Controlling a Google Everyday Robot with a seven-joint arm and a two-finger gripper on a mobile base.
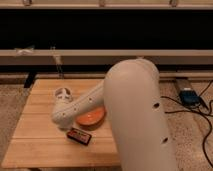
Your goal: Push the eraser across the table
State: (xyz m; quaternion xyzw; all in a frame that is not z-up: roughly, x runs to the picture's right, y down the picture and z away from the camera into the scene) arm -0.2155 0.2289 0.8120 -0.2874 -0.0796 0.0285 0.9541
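The eraser point(79, 135), a small flat dark block with reddish sides, lies on the light wooden table point(35, 140) toward its front middle. My gripper point(68, 126) is at the low end of the white arm, right at the eraser's back left end and seemingly touching it. The arm's thick white links cover most of it. An orange bowl point(93, 119) sits just behind and to the right of the eraser, partly under the arm.
The arm's large white upper link point(142, 120) fills the right of the view and hides the table's right part. A dark wall with rails runs behind the table. A blue box with cables point(189, 96) lies on the floor at right.
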